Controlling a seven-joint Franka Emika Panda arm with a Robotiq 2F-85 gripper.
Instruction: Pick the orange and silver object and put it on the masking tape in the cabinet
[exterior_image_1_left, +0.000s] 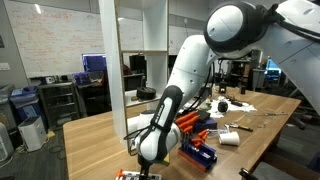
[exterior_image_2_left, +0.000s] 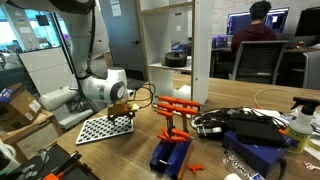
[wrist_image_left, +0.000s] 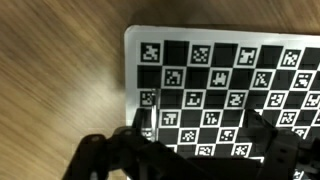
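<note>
Hovers with gripper spread, low over checkered board at worktop left. Shows orange and silver object just beneath, apparently on that board. Has masking tape on cabinet shelf, farther right.

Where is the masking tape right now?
In an exterior view, the masking tape sits on a shelf of the white cabinet, up behind the orange and blue tool stand.

Wood table: checker marker board flat on it, orange/blue tool stand, black cables.
</note>
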